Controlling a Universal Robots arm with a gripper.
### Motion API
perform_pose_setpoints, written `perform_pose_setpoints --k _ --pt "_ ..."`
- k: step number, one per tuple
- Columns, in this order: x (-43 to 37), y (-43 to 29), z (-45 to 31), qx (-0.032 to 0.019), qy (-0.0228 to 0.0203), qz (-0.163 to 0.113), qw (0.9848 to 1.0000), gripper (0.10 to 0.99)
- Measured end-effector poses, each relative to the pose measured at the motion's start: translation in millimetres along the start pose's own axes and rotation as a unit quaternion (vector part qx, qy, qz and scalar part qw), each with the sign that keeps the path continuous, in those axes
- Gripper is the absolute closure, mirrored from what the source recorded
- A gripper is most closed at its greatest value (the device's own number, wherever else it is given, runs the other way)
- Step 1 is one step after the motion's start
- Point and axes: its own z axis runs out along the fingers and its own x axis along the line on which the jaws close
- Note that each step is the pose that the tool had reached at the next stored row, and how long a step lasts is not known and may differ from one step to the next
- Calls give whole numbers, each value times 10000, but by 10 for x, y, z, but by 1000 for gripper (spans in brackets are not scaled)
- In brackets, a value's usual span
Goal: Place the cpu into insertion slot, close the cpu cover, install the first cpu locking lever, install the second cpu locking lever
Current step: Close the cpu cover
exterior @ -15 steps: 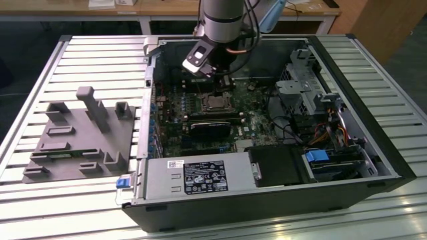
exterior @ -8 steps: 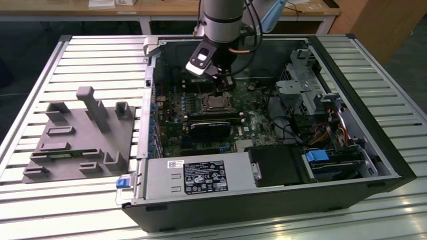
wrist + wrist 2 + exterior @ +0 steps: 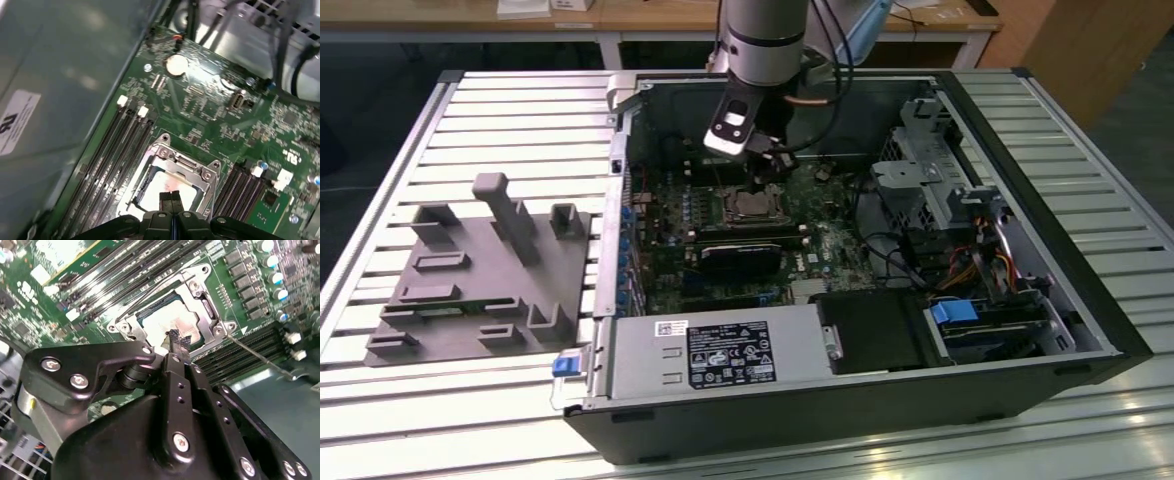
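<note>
Hovering gripper (image 3: 176, 338): fingers (image 3: 164, 201) pressed together, pinching nothing, over the cpu (image 3: 167, 320).
cpu: flat square, dull silver top facing up.
cpu cover (image 3: 186, 163): thin metal frame lying flat around it.

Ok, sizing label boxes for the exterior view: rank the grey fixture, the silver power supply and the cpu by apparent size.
Largest: grey fixture.
Then: silver power supply.
Smallest: cpu, clearly, though it sits farther back.

The arm (image 3: 765, 35) is being held nearly upright and pointed straight down. The gripper (image 3: 176, 341) is being held low, its 2 fingers (image 3: 165, 200) being pressed together, nothing between them.
</note>
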Motion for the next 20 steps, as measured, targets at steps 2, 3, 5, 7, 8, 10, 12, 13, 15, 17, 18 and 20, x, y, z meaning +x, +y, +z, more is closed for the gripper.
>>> perform_pose_setpoints --k 2,3,5,7,8,10,12,13,15,17,18,20 --pt "0 0 1 -3 4 -180 9998 984" --pt "0 0 1 -4 6 -270 9996 984" --pt "0 0 1 -7 10 -458 9990 984" --pt "0 0 2 -9 14 -629 9980 984" --pt "0 0 2 -11 16 -727 9974 984" --pt "0 0 3 -14 20 -906 9959 984" --pt "0 0 3 -17 24 -1090 9940 984" --pt "0 0 3 -18 26 -1182 9930 984" --pt "0 0 4 -20 31 -1361 9907 984" --pt "0 0 5 -23 35 -1539 9881 984" --pt "0 0 5 -24 37 -1627 9867 984" --pt "0 0 5 -26 41 -1804 9836 984"
